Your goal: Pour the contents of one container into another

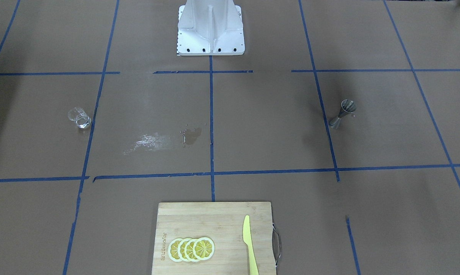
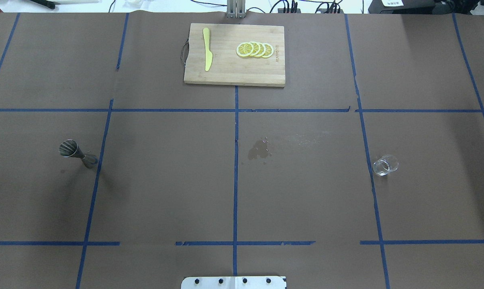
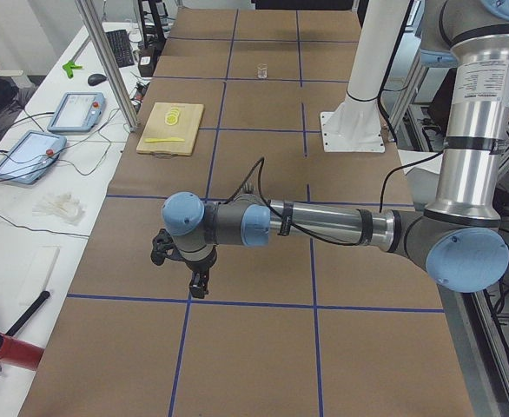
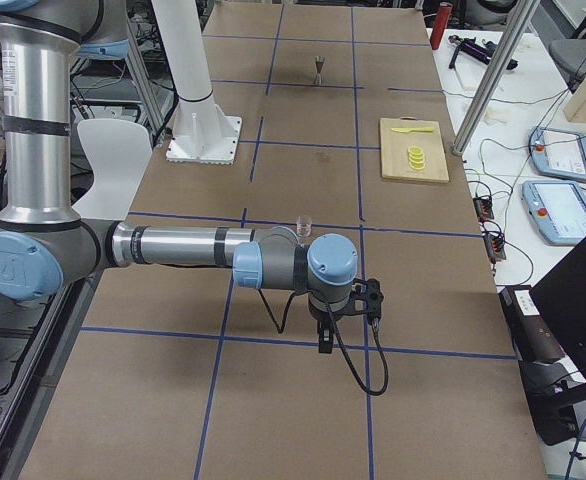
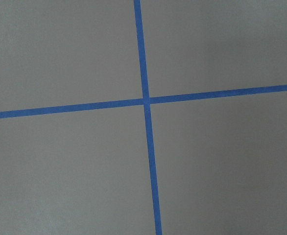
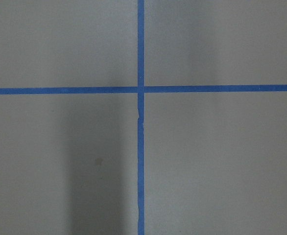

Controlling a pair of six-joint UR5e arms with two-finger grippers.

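The silver jigger (image 2: 76,152) stands upright on the brown paper at the table's left side, also seen as jigger (image 1: 342,114). The clear glass cup (image 2: 385,165) stands upright at the right side, also seen as cup (image 1: 79,117). Neither gripper appears in the overhead or front views. In the exterior left view my left gripper (image 3: 200,285) hangs pointing down over the near part of the table. The exterior right view shows my right gripper (image 4: 325,342) pointing down, nearer the camera than the cup (image 4: 304,226). I cannot tell whether either is open or shut. Both wrist views show only paper and blue tape.
A wooden cutting board (image 2: 225,72) with lemon slices (image 2: 254,49) and a yellow knife (image 2: 207,54) lies at the far middle edge. A wet patch (image 2: 260,150) marks the paper at the centre. The white robot pedestal (image 1: 210,30) stands at the near middle edge.
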